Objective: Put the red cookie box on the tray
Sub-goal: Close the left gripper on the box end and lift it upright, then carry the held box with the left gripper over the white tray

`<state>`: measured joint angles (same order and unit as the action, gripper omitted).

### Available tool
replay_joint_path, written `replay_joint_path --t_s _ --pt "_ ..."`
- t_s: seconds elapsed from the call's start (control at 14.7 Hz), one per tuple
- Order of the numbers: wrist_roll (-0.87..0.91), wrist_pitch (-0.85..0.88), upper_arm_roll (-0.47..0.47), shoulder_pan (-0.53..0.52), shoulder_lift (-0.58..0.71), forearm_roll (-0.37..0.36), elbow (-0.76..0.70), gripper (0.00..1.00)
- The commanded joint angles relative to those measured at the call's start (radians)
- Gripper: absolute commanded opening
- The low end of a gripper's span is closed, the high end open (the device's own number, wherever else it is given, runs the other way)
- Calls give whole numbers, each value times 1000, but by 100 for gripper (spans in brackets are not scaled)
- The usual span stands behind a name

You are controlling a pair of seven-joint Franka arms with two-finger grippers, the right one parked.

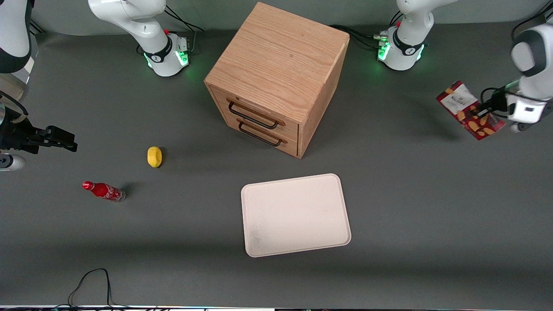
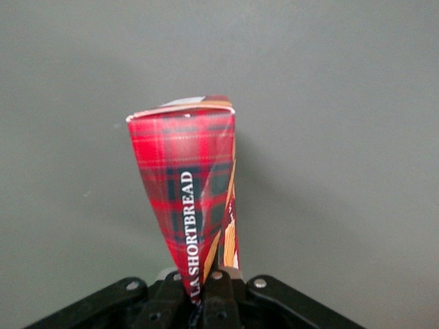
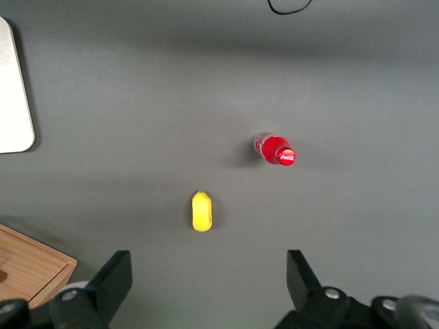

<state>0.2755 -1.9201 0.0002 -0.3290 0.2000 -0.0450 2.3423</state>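
- The left arm's gripper [image 1: 487, 113] hung in the air toward the working arm's end of the table, well apart from the tray [image 1: 295, 214].
- Its fingers [image 2: 218, 288] were closed tight on the red cookie box [image 1: 469, 109], pinching one end of the carton between them.
- The wrist view showed the red cookie box [image 2: 188, 192] squeezed narrow where the fingers met it and widening toward its free end, with tartan print and white lettering along its side.
- The box was lifted clear of the grey table [image 1: 410, 207], tilted, its white label end farther from the front camera and its cookie pictures nearer the fingers.
- The tray lay flat on the table, nearer the front camera than the wooden drawer cabinet [image 1: 276, 77], with nothing on it.
- The cabinet showed two drawers with dark handles, both shut.
- Toward the parked arm's end of the table, a small yellow object [image 1: 154, 156] rested on the surface, with a red soda bottle [image 1: 103, 191] near it, nearer the front camera.
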Motion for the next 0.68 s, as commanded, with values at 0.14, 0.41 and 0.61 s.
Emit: replay_joint_path --t_s 0.14,0.41,0.61 --pt "-82 496 -28 15 -40 -4 -490 0" --pt "-93 604 -28 54 -109 -4 -693 0" --pt "-65 602 -48 119 -174 0 -779 0"
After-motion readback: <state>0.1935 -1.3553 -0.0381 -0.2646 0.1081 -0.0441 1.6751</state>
